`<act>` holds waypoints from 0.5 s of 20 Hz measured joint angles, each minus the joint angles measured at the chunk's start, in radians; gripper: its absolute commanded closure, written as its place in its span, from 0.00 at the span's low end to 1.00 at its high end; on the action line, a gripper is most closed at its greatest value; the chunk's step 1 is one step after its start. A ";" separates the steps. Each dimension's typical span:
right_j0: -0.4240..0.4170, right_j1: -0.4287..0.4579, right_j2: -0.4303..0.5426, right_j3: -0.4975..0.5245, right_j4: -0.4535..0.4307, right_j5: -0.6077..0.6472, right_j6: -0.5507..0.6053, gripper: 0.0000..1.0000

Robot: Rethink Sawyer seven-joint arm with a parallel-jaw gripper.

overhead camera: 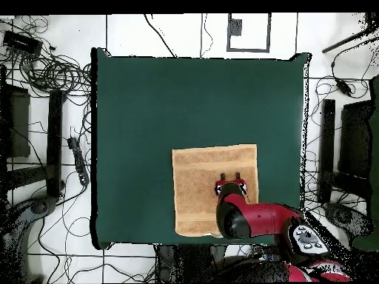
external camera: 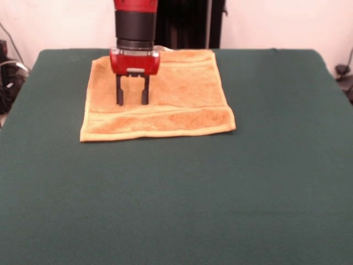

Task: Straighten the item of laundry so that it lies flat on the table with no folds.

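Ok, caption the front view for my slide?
Open gripper poised over the flat orange towel on the green table.

Front camera faces the robot; overhead looks straight down; both share table (external camera: pixel 176 210).

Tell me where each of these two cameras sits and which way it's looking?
Front view: across the table from the robot, facing it; the arm's red end and open gripper hang over the towel.
Overhead view: above, looking straight down; robot's base at bottom, arm reaching up.
Both show the gripper, towel and table.
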 measured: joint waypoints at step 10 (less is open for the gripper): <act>0.014 -0.007 0.006 -0.018 0.046 0.088 0.000 0.00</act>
